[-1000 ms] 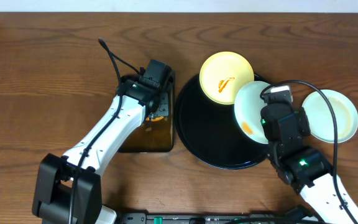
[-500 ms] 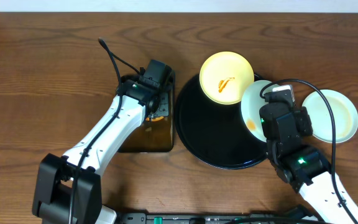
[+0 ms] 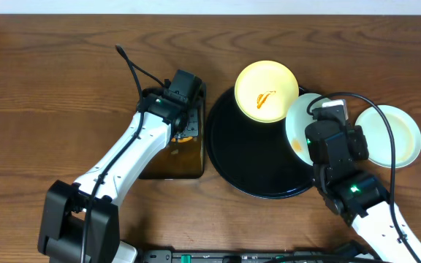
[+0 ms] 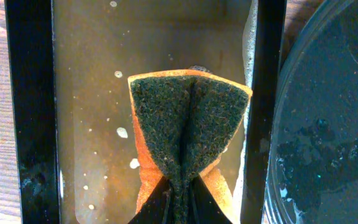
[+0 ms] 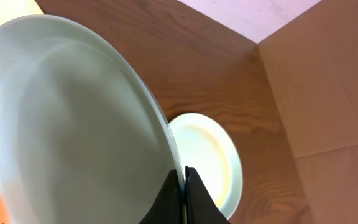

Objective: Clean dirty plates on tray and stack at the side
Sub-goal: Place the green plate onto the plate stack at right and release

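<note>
My right gripper (image 5: 183, 180) is shut on the rim of a mint-blue plate (image 3: 298, 128) with an orange smear, holding it tilted over the right edge of the black tray (image 3: 247, 153); the plate fills the right wrist view (image 5: 73, 124). A pale yellow plate (image 3: 266, 90) with an orange smear rests on the tray's far rim. A second mint-blue plate (image 3: 393, 135) lies plain on the table to the right, and shows in the right wrist view (image 5: 207, 158). My left gripper (image 4: 179, 199) is shut on an orange and green sponge (image 4: 188, 124) in the pan.
A rectangular dark pan (image 4: 23, 112) of brownish water stands left of the tray, also in the overhead view (image 3: 174, 164). The tray's wet surface (image 4: 328, 124) lies right beside it. A cardboard surface (image 5: 328, 81) stands beyond the table at the right.
The right gripper has shifted the held mint-blue plate slightly to the right, toward the plate on the table. The left arm has not moved.
</note>
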